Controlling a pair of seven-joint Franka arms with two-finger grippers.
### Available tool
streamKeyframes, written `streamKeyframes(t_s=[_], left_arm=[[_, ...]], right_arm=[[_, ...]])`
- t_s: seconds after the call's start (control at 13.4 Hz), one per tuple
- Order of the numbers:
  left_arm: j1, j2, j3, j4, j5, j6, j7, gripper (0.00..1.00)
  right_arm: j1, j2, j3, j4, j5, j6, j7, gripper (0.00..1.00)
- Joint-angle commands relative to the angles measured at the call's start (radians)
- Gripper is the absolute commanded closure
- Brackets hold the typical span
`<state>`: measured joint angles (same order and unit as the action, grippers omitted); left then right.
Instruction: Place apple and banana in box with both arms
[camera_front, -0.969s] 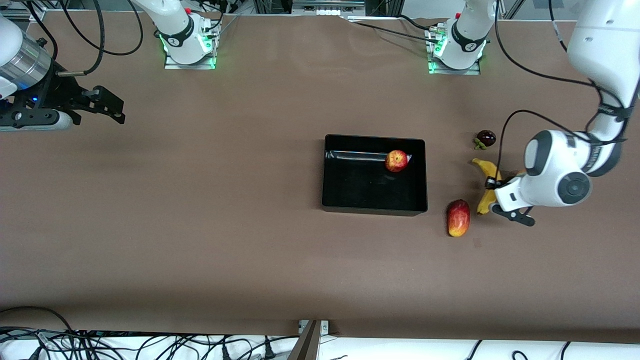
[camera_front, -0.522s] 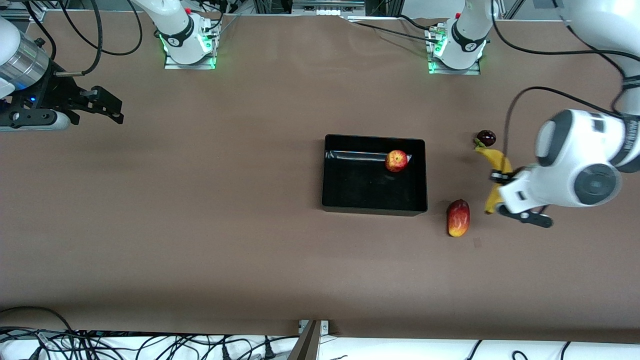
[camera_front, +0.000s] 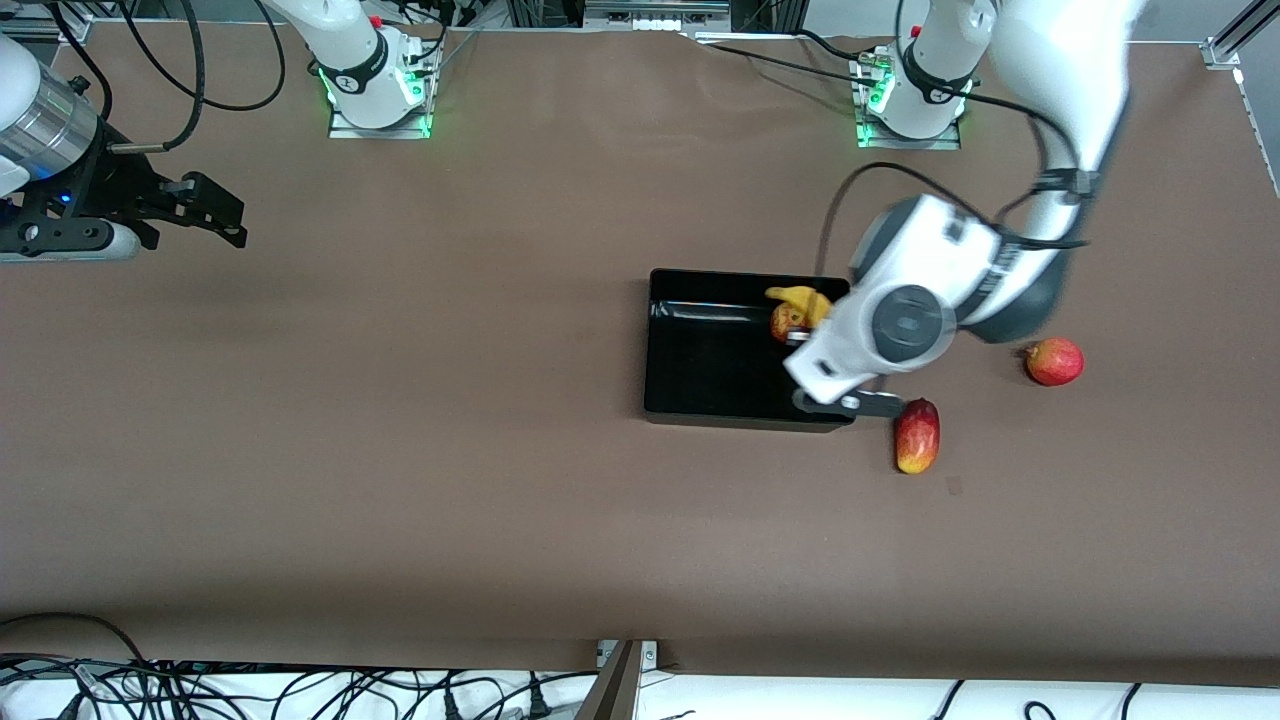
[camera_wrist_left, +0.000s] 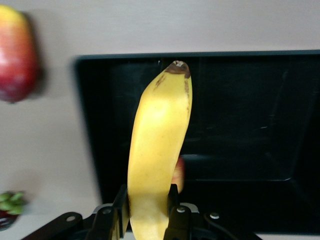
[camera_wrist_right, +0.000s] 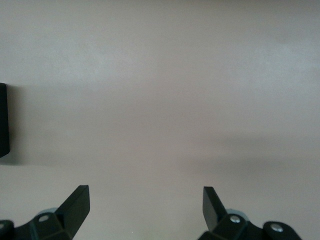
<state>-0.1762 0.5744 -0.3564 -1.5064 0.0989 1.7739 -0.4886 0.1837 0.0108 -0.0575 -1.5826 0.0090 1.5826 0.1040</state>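
The black box lies mid-table. The apple sits in it by the wall toward the robots' bases, partly hidden by the banana. My left gripper is shut on the yellow banana and holds it over the box's end toward the left arm. In the left wrist view the banana sticks out from between the jaws of the left gripper over the box, with a sliver of the apple beside it. My right gripper is open and empty, waiting at the right arm's end.
An oblong red-and-yellow fruit lies just outside the box's corner nearest the front camera, and it shows in the left wrist view. A smooth pinkish-red round fruit lies toward the left arm's end. A dark fruit with green leaves shows in the left wrist view.
The left arm lifted the banana off the table beside the oblong fruit and swung it over the box. The round pinkish-red fruit is now uncovered. The right arm has not moved.
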Motion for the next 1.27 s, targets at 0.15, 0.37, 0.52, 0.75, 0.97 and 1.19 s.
streamKeyframes(t_s=[0.15, 0.37, 0.52, 0.75, 0.97, 1.19], left_arm=[[-0.130, 0.106, 0.011, 0.029, -0.010, 0.130, -0.031, 1.00], [-0.192, 0.159, 0.014, -0.017, 0.005, 0.226, -0.048, 1.00], [-0.190, 0.171, 0.014, -0.055, 0.004, 0.309, -0.070, 0.84], [-0.180, 0.139, 0.013, -0.052, 0.004, 0.292, -0.077, 0.00], [-0.122, 0.044, 0.039, -0.011, 0.004, 0.127, -0.074, 0.00], [-0.005, -0.052, 0.046, 0.035, 0.005, 0.007, -0.062, 0.00]], right_arm=[[-0.003, 0.005, -0.002, 0.018, 0.002, -0.019, 0.002, 0.00], [-0.004, 0.005, -0.002, 0.018, 0.002, -0.019, 0.003, 0.00], [-0.004, 0.005, -0.002, 0.018, 0.002, -0.019, 0.003, 0.00], [-0.006, 0.005, -0.004, 0.018, 0.003, -0.019, 0.003, 0.00], [-0.006, 0.006, -0.004, 0.018, 0.005, -0.018, 0.003, 0.00], [-0.006, 0.005, -0.004, 0.018, 0.005, -0.018, 0.003, 0.00]])
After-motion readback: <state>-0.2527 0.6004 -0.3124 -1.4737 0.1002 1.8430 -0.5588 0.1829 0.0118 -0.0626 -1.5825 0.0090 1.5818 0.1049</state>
